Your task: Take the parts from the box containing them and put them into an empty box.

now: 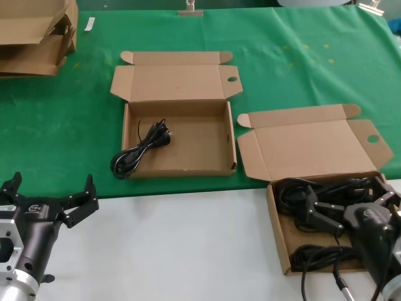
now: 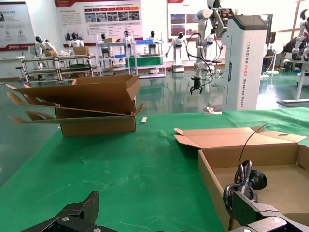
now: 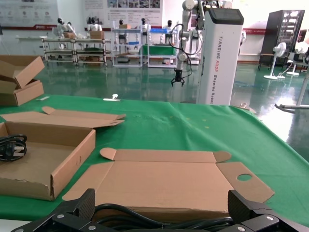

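Remaining cords [image 1: 326, 210] fill the full box [image 1: 276, 219] directly beneath the right gripper [image 1: 322, 216], which hangs low among them, jaws spread wide, nothing clamped yet. One cord [image 1: 141, 149] already lies in the second box [image 1: 182, 170], ahead and left of that gripper, its coil draped over the near-left corner. Left gripper [image 1: 53, 200] waits wide open over the white tabletop [image 1: 175, 244]. Judgement: early stage, several transfers left.

Even bright overhead light, soft short shadows inside the boxes [image 1: 178, 141]. Polished hall floor [image 2: 164, 99] throws glare. Near hands slightly soft; white worktop [image 1: 175, 244] edge bright, not blown.
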